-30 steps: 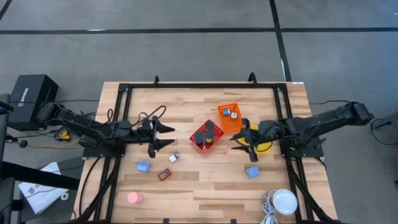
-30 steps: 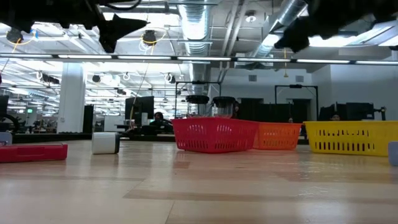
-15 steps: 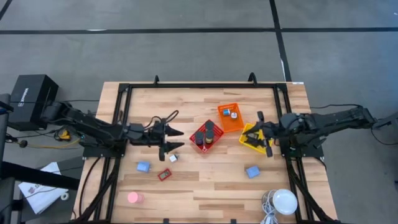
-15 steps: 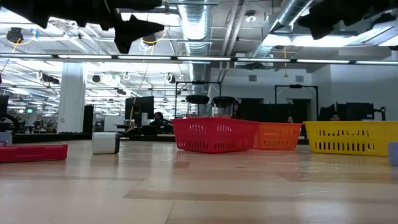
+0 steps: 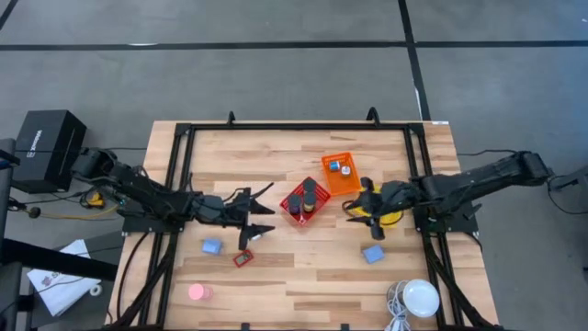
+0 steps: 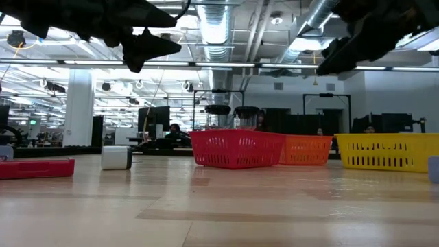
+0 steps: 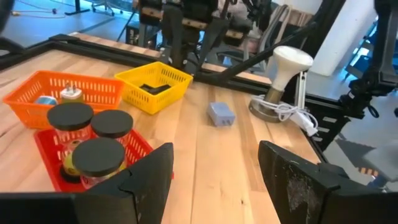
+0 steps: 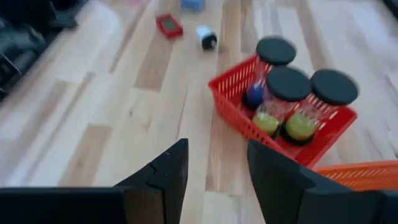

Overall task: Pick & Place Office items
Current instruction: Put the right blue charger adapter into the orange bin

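Left of the frame's centre in the high view, the left claw (image 5: pixel 261 211) has moved further right and lower than half a second ago; its fingers stand apart, grasping nothing, above the small white-and-black roll, which it now covers from above. The red-framed piece (image 5: pixel 243 258) lies just below it, the blue block (image 5: pixel 212 246) a little to the left, and the pink disc (image 5: pixel 197 292) near the lower left edge of the counter (image 5: pixel 276 285). The right claw (image 5: pixel 358 208) has come back left over the yellow basket (image 5: pixel 390 217); it is partly open and holds nothing. Another blue block (image 5: pixel 372 254) lies below it, near the white lamp (image 5: pixel 422 297). Between the claws stand the red basket (image 5: pixel 296 212) with its black-lidded jars and the orange basket (image 5: pixel 352 184). Free room remains along the upper part of the counter and in the lower middle.
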`<act>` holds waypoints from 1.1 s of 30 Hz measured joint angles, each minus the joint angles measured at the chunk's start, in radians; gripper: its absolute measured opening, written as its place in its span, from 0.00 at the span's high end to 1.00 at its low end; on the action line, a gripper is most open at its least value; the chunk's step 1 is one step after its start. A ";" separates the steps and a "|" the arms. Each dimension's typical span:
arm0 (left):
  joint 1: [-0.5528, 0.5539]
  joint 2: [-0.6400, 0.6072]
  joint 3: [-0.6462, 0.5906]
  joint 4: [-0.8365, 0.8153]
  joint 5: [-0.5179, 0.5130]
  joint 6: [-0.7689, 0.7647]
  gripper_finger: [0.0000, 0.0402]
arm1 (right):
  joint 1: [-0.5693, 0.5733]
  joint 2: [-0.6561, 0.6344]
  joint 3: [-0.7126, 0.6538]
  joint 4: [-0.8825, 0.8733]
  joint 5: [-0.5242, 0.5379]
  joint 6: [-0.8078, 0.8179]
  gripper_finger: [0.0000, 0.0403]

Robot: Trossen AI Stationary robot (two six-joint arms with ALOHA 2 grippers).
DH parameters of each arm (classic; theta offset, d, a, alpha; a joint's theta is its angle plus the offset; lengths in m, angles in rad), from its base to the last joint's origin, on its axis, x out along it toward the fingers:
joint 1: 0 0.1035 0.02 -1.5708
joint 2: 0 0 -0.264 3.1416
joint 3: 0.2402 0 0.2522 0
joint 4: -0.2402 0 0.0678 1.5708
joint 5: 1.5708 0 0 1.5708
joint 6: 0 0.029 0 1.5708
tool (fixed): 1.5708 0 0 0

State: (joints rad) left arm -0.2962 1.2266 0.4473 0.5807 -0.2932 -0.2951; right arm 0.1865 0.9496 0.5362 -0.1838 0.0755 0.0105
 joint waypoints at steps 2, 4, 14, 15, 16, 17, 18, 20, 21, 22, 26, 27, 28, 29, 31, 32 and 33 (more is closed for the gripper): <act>-0.001 0.000 0.000 -0.007 0.000 -0.001 0.42 | -0.010 0.049 0.014 0.004 0.001 -0.014 0.62; -0.001 0.000 0.000 -0.020 -0.002 -0.001 0.42 | -0.018 0.077 0.049 0.002 0.001 -0.010 0.63; 0.000 0.000 0.000 -0.023 -0.004 -0.001 0.42 | 0.014 -0.093 0.100 -0.205 0.000 -0.035 0.67; 0.000 0.000 0.000 -0.023 -0.004 -0.001 0.42 | 0.017 -0.127 0.079 -0.199 0.000 -0.014 0.67; 0.000 0.000 0.000 -0.023 -0.004 -0.001 0.42 | 0.021 -0.165 0.053 -0.199 0.000 0.001 0.67; 0.000 0.000 0.000 -0.023 -0.004 0.000 0.42 | 0.029 -0.200 0.026 -0.200 -0.001 0.015 0.67; 0.000 0.000 0.000 -0.023 -0.004 0.000 0.42 | 0.037 -0.231 0.002 -0.193 -0.001 0.028 0.67; 0.000 0.000 0.000 -0.022 -0.004 0.000 0.42 | 0.050 -0.292 -0.038 -0.180 0.001 0.040 0.67; 0.002 0.000 0.000 -0.021 -0.004 0.000 0.42 | 0.053 -0.326 -0.053 -0.170 0.000 0.039 0.67; 0.002 0.000 0.000 -0.020 -0.003 0.000 0.42 | 0.058 -0.368 -0.065 -0.167 0.001 0.036 0.67; 0.002 0.000 0.000 -0.018 -0.003 0.001 0.42 | 0.080 -0.549 -0.095 -0.155 0.002 0.035 0.67; 0.002 0.000 0.000 -0.018 -0.003 0.001 0.42 | 0.084 -0.580 -0.106 -0.148 0.001 0.042 0.67; 0.002 0.000 0.000 -0.018 -0.003 0.001 0.42 | 0.090 -0.607 -0.122 -0.147 0.000 0.060 0.67; 0.002 0.000 0.000 -0.017 -0.003 0.001 0.42 | 0.096 -0.635 -0.141 -0.135 0.000 0.091 0.67; 0.002 0.000 0.000 -0.018 -0.003 0.001 0.42 | 0.103 -0.677 -0.167 -0.105 0.000 0.180 0.67; 0.002 0.000 0.000 -0.017 -0.003 0.001 0.42 | 0.106 -0.695 -0.179 -0.103 0.000 0.209 0.67; 0.002 0.000 0.000 -0.017 -0.003 0.001 0.42 | 0.108 -0.707 -0.190 -0.108 0.000 0.222 0.67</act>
State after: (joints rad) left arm -0.2943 1.2263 0.4473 0.5636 -0.2959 -0.2939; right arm 0.2948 0.2428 0.3457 -0.2916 0.0754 0.2321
